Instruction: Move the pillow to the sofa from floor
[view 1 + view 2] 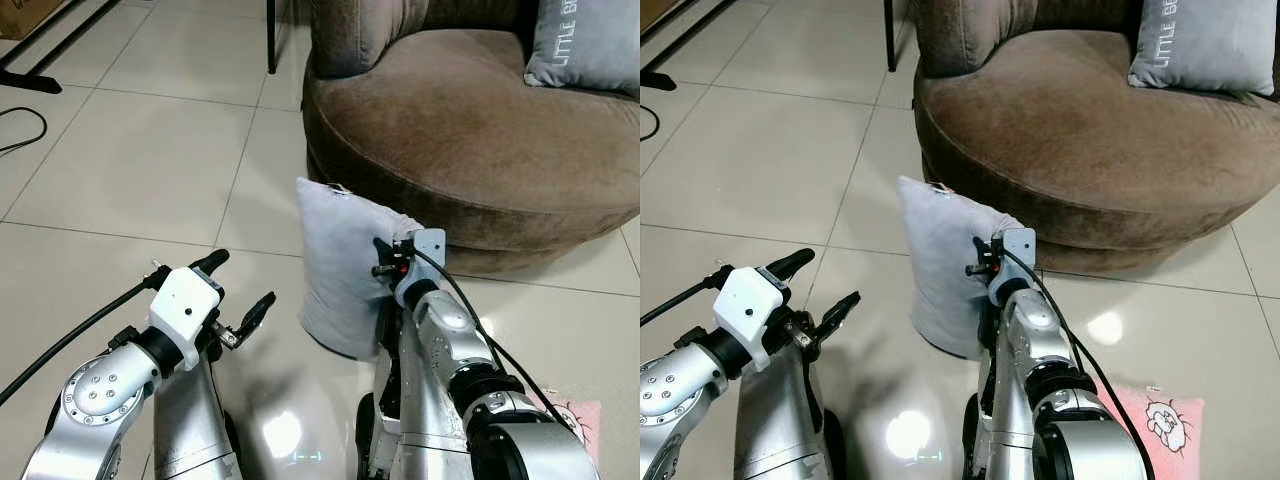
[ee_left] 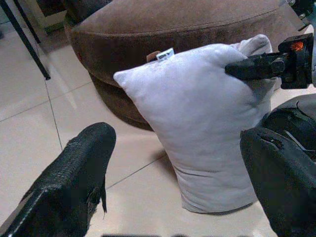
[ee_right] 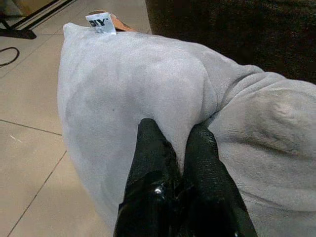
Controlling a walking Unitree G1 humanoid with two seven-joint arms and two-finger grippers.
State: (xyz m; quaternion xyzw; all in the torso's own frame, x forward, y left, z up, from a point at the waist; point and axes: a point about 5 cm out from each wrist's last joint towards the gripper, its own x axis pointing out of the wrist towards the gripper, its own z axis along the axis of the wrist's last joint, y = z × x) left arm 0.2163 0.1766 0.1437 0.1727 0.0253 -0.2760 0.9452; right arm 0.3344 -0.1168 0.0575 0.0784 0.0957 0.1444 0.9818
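A grey pillow (image 1: pixel 340 265) stands upright on its lower edge on the tiled floor (image 1: pixel 140 160), just in front of the round brown sofa (image 1: pixel 470 130), which lies at about one o'clock from the robot. A small white tag (image 2: pixel 165 54) sticks up from the pillow's top edge. The right gripper (image 3: pixel 177 148) is clenched on a fold of the pillow's fabric near its upper corner on the sofa side, its two black fingers (image 3: pixel 150 148) pressed close together with cloth pinched between them. The left gripper (image 1: pixel 238 290) hovers above the floor at about nine o'clock from the pillow, near it but apart, with its fingers spread wide. A second grey pillow (image 1: pixel 585 45) with white lettering rests on the sofa seat at about two o'clock. A pink cloth (image 1: pixel 1155 420) with a white sheep print lies on the floor at about four o'clock.
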